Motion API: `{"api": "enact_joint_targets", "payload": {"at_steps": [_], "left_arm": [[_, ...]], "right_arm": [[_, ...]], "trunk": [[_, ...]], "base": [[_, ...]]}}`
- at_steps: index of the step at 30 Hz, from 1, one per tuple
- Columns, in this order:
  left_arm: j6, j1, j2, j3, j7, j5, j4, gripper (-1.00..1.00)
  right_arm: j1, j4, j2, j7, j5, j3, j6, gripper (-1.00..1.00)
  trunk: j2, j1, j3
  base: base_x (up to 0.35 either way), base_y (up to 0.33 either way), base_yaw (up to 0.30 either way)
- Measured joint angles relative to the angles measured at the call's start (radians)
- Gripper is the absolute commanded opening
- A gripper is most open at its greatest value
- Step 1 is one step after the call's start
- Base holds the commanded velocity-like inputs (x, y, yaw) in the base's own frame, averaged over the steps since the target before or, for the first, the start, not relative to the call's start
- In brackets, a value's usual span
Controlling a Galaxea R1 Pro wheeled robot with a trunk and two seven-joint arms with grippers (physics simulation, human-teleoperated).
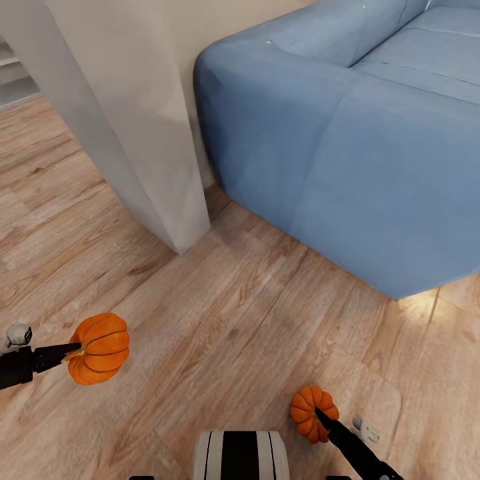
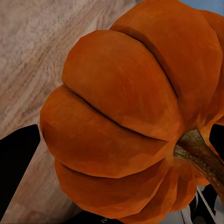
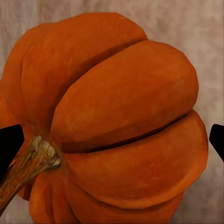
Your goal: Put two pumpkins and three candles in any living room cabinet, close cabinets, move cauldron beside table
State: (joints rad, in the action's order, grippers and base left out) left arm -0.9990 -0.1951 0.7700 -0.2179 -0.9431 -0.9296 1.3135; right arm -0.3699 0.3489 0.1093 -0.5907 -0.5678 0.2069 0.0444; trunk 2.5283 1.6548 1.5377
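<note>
Item: left gripper, closed on one pumpkin near its stem, carried above the wood floor. Item: right gripper, closed on the second pumpkin, also clear of the floor. Surroundings: blue sofa ahead right, pale wall corner ahead left. Risk, as I judged it: round ribbed sides could slip from my fingers in transit; a swing might clip sofa or wall. Containers: no cabinet visible; nothing stowed that I could see
</note>
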Motion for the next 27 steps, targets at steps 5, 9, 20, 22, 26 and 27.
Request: {"api": "enact_joint_targets", "payload": {"at_steps": [5,9,20,22,26,27], "left_arm": [[0.000,0.000,0.000,0.000,0.000,0.000,0.000,-1.00],[0.000,0.000,0.000,0.000,0.000,0.000,0.000,-1.00],[0.000,0.000,0.000,0.000,0.000,0.000,0.000,-1.00],[0.000,0.000,0.000,0.000,0.000,0.000,0.000,-1.00],[0.000,0.000,0.000,0.000,0.000,0.000,0.000,-1.00],[0.000,0.000,0.000,0.000,0.000,0.000,0.000,-1.00]], "right_arm": [[0.000,0.000,0.000,0.000,0.000,0.000,0.000,1.00],[0.000,0.000,0.000,0.001,0.001,0.000,0.002,1.00],[0.000,0.000,0.001,-0.001,0.004,-0.003,0.000,-1.00],[0.000,0.000,0.001,0.000,0.004,-0.003,0.000,-1.00],[0.000,0.000,0.001,0.000,0.004,-0.003,0.000,-1.00],[0.000,0.000,0.001,0.000,0.004,-0.003,0.000,-1.00]], "trunk": [[0.000,0.000,0.000],[0.000,0.000,0.000],[0.000,0.000,0.000],[0.000,0.000,0.000],[0.000,0.000,0.000],[0.000,0.000,0.000]], "base": [[0.000,0.004,0.000],[0.000,0.000,0.000],[0.000,0.000,0.000],[0.000,0.000,0.000],[0.000,0.000,0.000],[0.000,0.000,0.000]]}}
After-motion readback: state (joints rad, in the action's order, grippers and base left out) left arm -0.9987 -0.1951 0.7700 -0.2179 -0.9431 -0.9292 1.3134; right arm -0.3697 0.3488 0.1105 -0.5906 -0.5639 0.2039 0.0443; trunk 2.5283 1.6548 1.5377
